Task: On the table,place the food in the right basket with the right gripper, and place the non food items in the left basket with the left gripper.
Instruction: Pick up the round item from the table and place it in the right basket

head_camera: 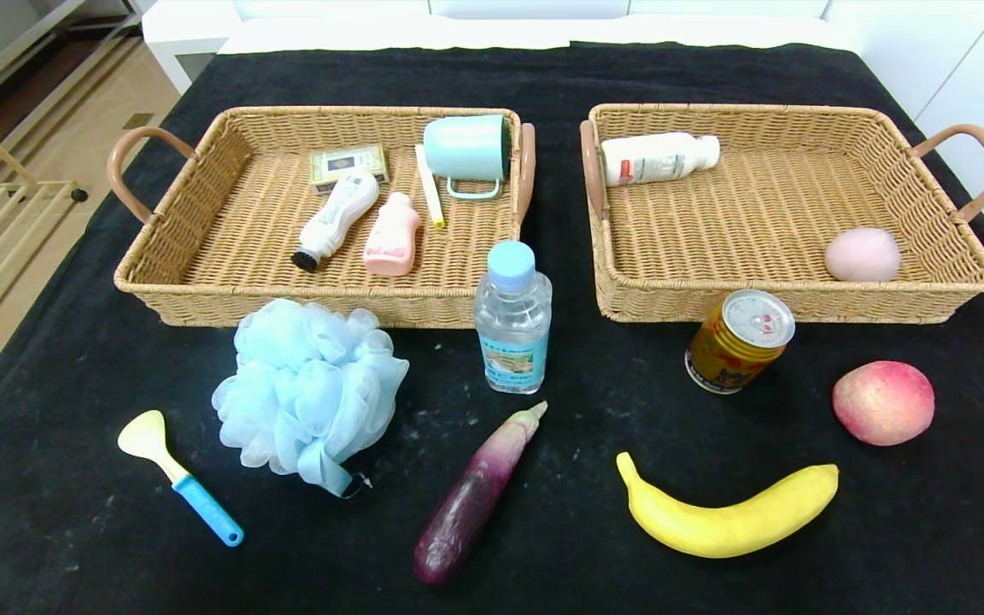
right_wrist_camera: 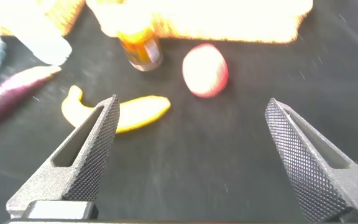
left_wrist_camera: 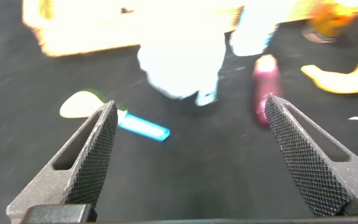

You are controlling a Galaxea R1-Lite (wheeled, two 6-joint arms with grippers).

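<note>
Your left gripper [left_wrist_camera: 188, 152] and right gripper [right_wrist_camera: 191, 152] both hover above the table [head_camera: 560, 512] with textured fingers spread wide, grasping nothing. Nearest you lie the curved banana [head_camera: 727, 512], glossy eggplant [head_camera: 475, 495] and plastic scoop [head_camera: 176, 474]. Farther off come the fluffy pouf [head_camera: 308, 393], peach [head_camera: 883, 401], can [head_camera: 740, 340] and bottle [head_camera: 512, 318], then the woven left basket [head_camera: 202, 218] and right basket [head_camera: 765, 222].

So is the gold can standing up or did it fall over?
Standing up. The gold can sits on its base on the table, its silver top facing up, just in front of the right basket.
</note>
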